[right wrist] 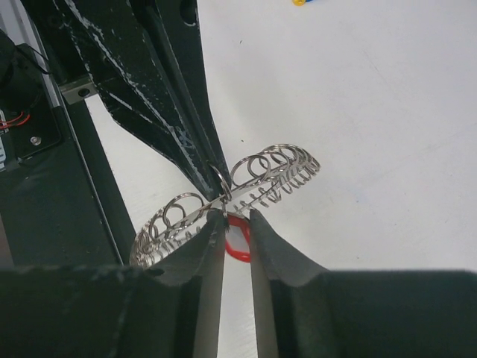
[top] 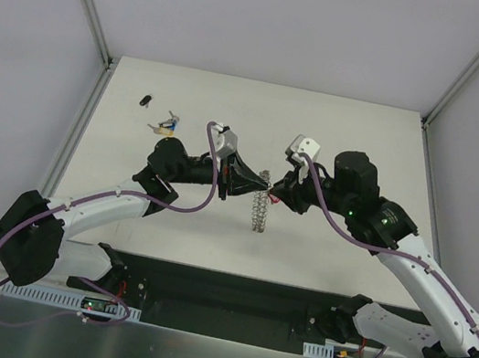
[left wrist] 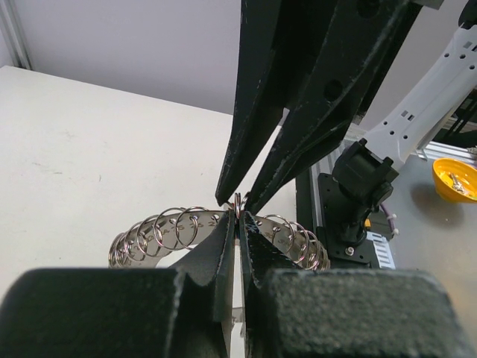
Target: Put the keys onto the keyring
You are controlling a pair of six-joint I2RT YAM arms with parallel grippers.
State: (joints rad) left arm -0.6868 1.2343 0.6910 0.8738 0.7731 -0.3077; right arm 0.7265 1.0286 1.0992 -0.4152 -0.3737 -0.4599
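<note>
Keyring (left wrist: 168,227) is at mid-counter, between your two arms, turned on edge so the top view shows it as a thin coiled strip. You cannot tell whether its lower rim touches the counter (top: 366,146).

Your left hand (left wrist: 238,218) comes in from the left with its fingers together, pinching the wire coils at the top of the keyring. The coils fan out to either side of the pinch.

Your right hand (right wrist: 238,218) comes in from the right, tip to tip with the left hand. Its fingers stand a narrow gap apart and are still closing, with the key's red tag in view beyond that gap. The small metal end of the key touches the keyring's rim just beside the left fingertips.

Spare keys (top: 167,126) lie in a small cluster at the far left of the counter, well apart from the keyring. A small black object (top: 146,99) lies just beyond them.
</note>
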